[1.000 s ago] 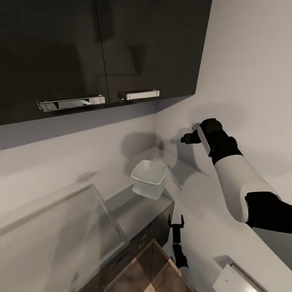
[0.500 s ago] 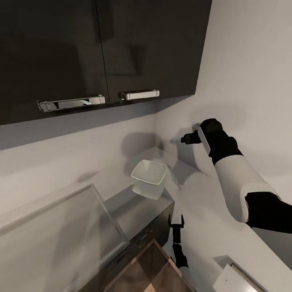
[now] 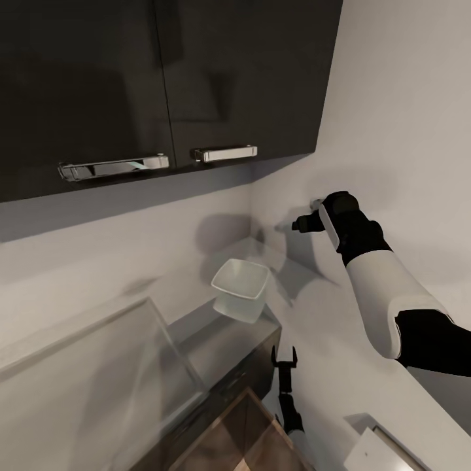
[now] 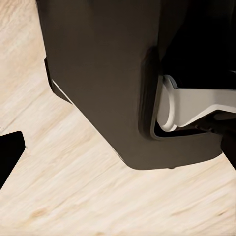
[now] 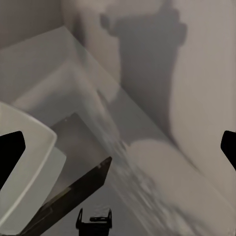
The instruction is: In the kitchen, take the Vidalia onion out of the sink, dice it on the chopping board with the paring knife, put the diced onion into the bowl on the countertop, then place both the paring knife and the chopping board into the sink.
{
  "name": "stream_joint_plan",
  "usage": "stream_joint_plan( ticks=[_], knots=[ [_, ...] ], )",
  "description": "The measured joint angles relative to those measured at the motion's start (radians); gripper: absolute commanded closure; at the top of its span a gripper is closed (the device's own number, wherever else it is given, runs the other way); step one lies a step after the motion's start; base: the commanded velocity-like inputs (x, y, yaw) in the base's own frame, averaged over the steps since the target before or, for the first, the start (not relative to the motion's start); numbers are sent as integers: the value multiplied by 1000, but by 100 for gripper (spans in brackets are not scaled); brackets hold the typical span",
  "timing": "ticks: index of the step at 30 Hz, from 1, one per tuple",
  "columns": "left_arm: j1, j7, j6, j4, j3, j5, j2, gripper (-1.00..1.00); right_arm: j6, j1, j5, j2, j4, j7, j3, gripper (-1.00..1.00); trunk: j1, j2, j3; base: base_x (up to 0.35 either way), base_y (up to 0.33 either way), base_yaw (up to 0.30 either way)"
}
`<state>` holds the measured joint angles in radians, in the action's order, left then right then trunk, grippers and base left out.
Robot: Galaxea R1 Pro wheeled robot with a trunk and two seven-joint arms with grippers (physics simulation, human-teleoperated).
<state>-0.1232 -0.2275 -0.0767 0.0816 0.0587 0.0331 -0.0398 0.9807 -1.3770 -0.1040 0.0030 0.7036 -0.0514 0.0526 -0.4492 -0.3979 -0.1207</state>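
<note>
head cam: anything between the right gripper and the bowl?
Nothing. In the head view the right gripper is raised by the wall, the bowl sits below it on the countertop; the stretch between is bare.

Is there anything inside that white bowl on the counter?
The bowl looks empty: its pale inside shows nothing, no onion pieces, in the head view. It sits on the countertop near the corner. The right wrist view catches just its rim, so the far inner side stays unseen there.

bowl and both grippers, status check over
Left gripper low, open, empty. Right gripper raised near wall, state unclear. Bowl on countertop corner. Nothing blocking.
</note>
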Motion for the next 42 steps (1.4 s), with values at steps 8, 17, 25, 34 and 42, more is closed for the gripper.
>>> stream_joint_plan(
  ticks=[8,17,25,34,42],
  knots=[
    [0,0,2,0,0,0,-6,-100,0,0,0,0,0,0,0,-100,0,0,0,101,32,0],
    [0,0,1,0,0,-1,-6,-100,0,0,0,0,0,0,0,-100,0,0,0,3,35,0],
    [0,0,2,0,0,0,-6,-100,0,0,0,0,0,0,0,-100,0,0,0,0,1,0],
    [0,0,2,0,0,0,-6,-100,0,0,0,0,0,0,0,-100,0,0,0,0,0,0],
    [0,0,3,0,0,0,-7,-100,1,0,0,1,0,0,0,-100,0,0,0,0,0,0]
  ],
)
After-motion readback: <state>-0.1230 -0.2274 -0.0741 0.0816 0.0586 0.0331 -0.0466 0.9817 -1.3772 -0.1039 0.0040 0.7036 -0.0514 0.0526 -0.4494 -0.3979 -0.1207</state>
